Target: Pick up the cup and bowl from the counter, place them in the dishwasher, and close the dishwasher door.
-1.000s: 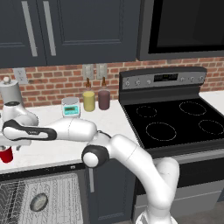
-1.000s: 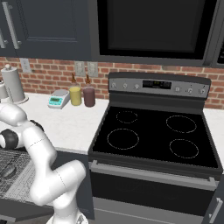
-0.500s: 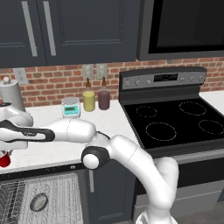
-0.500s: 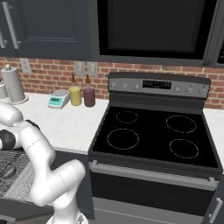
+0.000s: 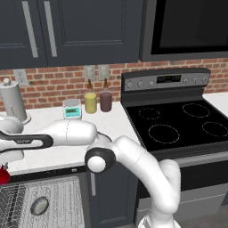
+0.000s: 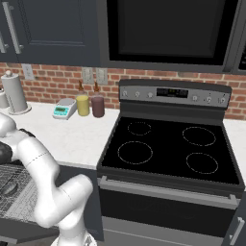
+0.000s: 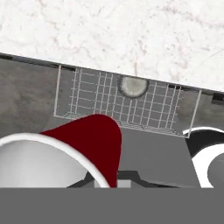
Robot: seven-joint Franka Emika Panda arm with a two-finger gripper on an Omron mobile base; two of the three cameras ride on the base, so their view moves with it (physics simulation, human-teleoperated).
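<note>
- Cup (image 7: 94, 140): red wall and white rim sit right at the fingers, at the bottom of the hand view. In the left base view you see a red sliver of it at the frame's left edge, just past the counter (image 5: 113, 122) edge.
- Fingers: you can see them only partly, at either side of the cup's wall. They read as drawn in tight, most likely pinching the cup's rim or wall.
- Bowl (image 7: 133, 86): grey, already lying in the wire rack of the dishwasher (image 7: 124, 103), well beyond the fingers and slightly to one side.
- Risk, as a judgement: a thin pinch on a tapered plastic wall can slip. If you swing fast, the cup may tilt or drop outside the rack.
- Second risk: releasing directly above the bowl could knock it or leave the cup toppled, fouling the door when you close it.
</note>
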